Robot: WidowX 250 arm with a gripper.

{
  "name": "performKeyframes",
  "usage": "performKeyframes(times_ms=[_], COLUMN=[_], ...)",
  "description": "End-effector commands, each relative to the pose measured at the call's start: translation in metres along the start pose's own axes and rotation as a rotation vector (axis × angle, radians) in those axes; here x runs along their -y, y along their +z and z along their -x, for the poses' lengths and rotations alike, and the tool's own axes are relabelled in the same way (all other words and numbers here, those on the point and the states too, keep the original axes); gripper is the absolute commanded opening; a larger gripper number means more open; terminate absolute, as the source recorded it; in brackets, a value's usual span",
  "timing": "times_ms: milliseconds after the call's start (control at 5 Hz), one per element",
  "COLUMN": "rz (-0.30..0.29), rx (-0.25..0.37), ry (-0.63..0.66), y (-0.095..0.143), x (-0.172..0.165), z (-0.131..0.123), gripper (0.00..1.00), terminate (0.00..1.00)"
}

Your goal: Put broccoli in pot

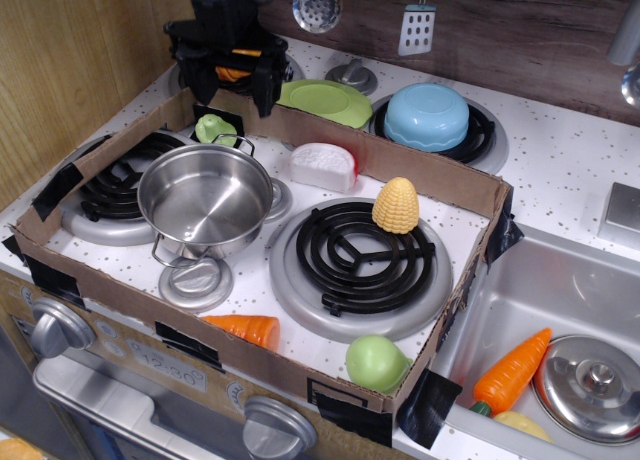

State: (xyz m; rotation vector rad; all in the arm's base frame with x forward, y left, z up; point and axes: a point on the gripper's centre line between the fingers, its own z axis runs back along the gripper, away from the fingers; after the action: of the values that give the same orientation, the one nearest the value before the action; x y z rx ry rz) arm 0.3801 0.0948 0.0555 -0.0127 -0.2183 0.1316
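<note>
End effector [232, 80] is hanging over the back-left corner of the cardboard tray [455, 290], fingers pointing down and spread apart with nothing between them as far as I can see. Something orange sits behind it on the rear burner, but that's not in the grip.

What matters for me: the broccoli [214, 129] is just below and a touch toward the camera from the end effector, tucked in the tray's back-left corner right against the cardboard wall. It's a lumpy little blob, no real long axis I can make out from here, so I'd guess grip angle isn't critical. The pot [205, 197] sits right in front of it, nearly touching, so once I've got the piece it's a short hop forward.

Surface is a speckled white toy stovetop desk with black coil burners. Tight spot, I reckon: tray wall behind, pot rim and wire handle in front.
</note>
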Motion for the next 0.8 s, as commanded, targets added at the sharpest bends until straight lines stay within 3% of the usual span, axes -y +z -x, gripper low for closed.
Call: performKeyframes(times_ms=[0, 600], rz=[-0.037, -0.058], rx=[0.063, 0.047], ry=[-0.016, -0.024], y=[0.021, 0.011], x=[-0.009, -0.023], z=[-0.006, -0.007], gripper=[1.0, 1.0], terminate=[0.0, 0.0])
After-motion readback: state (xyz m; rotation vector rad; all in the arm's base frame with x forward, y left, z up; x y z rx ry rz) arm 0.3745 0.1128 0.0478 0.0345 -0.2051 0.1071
